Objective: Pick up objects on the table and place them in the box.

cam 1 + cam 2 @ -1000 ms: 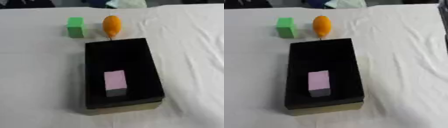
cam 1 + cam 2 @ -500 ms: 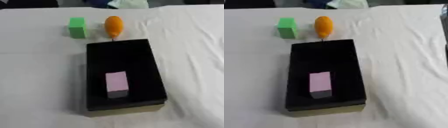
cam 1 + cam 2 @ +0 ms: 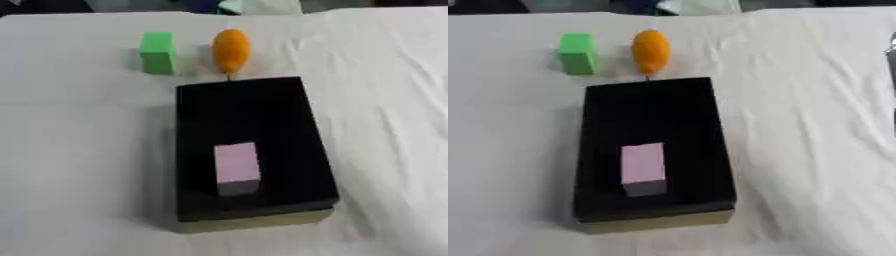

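Through the left eye you are looking down at a table covered with a white cloth [image 3: 79,150], creased along its right side. A black box [image 3: 254,105] lies lengthwise in the middle, open at the top, its near wall showing a pale, yellowish outer face. Inside it a pink block [image 3: 237,165] lies on the dark floor in the near half, clear of both side walls. Beyond the far end of the box, on the cloth, sits an orange oval object [image 3: 231,49], close to the far rim with a thin dark stem pointing toward the box. To its left, just beside it but apart, stands a green block [image 3: 158,51]. Both of these are outside the box. Neither of your hands appears in this view, so you cannot tell from it whether they are released or clenched.

Through the right eye you get nearly the same scene, set a little further left. The pink block sits in the same near part of the box, and the green block and orange object lie side by side on the cloth past the far rim. At the right edge a thin dark sliver [image 3: 892,55] shows against the cloth; what it is cannot be made out. Your left hand does not show here either.
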You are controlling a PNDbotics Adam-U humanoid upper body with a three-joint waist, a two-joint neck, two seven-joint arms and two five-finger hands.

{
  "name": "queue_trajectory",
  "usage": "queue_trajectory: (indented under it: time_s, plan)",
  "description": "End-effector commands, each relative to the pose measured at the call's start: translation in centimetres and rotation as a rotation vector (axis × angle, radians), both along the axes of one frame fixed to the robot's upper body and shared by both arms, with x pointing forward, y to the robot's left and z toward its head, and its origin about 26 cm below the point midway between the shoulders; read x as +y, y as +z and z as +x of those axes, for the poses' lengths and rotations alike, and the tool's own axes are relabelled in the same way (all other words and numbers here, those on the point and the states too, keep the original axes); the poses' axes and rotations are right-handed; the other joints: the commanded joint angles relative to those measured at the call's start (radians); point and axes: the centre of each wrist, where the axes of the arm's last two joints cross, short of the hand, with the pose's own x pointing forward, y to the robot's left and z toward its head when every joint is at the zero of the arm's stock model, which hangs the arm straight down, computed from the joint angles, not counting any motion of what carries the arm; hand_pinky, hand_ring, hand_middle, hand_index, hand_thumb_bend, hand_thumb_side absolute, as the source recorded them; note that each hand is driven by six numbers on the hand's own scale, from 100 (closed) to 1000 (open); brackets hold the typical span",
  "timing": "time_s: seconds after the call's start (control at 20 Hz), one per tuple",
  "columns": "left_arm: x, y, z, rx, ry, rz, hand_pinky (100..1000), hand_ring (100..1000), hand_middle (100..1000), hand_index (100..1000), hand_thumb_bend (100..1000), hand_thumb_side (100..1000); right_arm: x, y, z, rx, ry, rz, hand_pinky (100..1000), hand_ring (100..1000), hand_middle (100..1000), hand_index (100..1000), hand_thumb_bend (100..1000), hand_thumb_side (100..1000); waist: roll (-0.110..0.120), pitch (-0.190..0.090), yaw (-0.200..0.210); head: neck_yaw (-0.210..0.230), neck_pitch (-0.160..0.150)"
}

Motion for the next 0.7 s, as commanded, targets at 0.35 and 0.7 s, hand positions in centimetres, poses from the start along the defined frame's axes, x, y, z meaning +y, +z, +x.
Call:
queue_trajectory:
  time_s: [0.35,0.7]
  plan:
    - [0.2,1.0,-0.3,-0.038,0.003,0.016,765,796,859,891,153,956,-0.2,0.9,-0.7,-0.042,0.006,-0.003,833,662,646,837,100,934,0.003,-0.019,-0.003,0.004,-0.008]
    - [0.0,3.5,0.1,-0.076,-0.010,0.122,768,801,849,895,112,920,-0.2,0.8,-0.7,-0.035,0.000,-0.009,834,664,648,837,100,931,0.007,-0.028,-0.004,0.004,0.000]
